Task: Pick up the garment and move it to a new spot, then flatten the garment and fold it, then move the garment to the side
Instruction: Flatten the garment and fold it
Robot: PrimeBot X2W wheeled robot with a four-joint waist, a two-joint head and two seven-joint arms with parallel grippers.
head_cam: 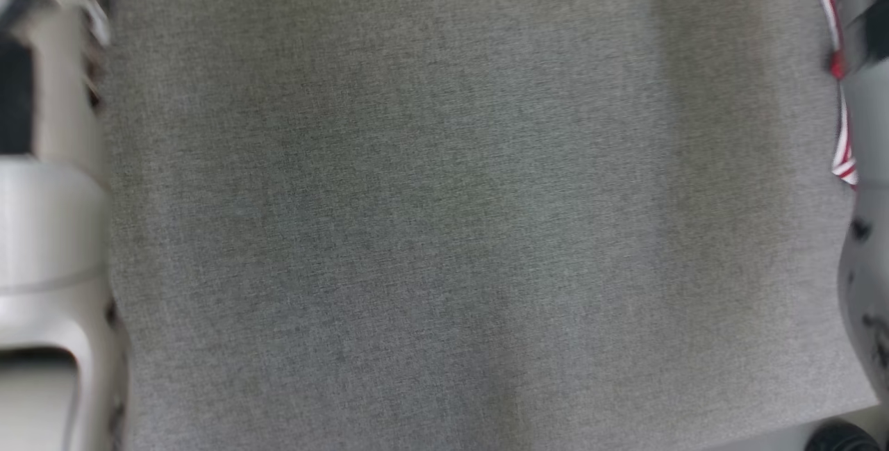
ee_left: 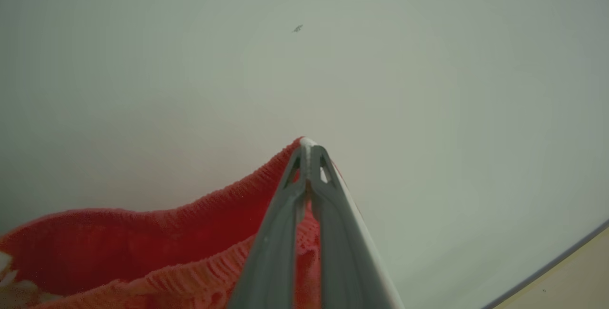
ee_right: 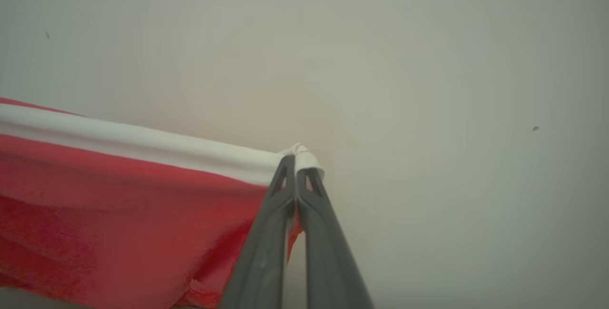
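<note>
The type of place cannot be fixed with certainty; it reads as a plain test workspace. Evidence: a flat counter covered in grey woven fabric (head_cam: pixel 444 228), a smooth pale surface with a few dark specks (ee_left: pixel 428 85), and a beige strip (ee_left: pixel 571 280) bordering that surface.

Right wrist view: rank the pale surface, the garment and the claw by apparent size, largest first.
1. pale surface
2. garment
3. right claw, shut on the garment; closeness to the camera enlarges it, so true size is unsure.
</note>
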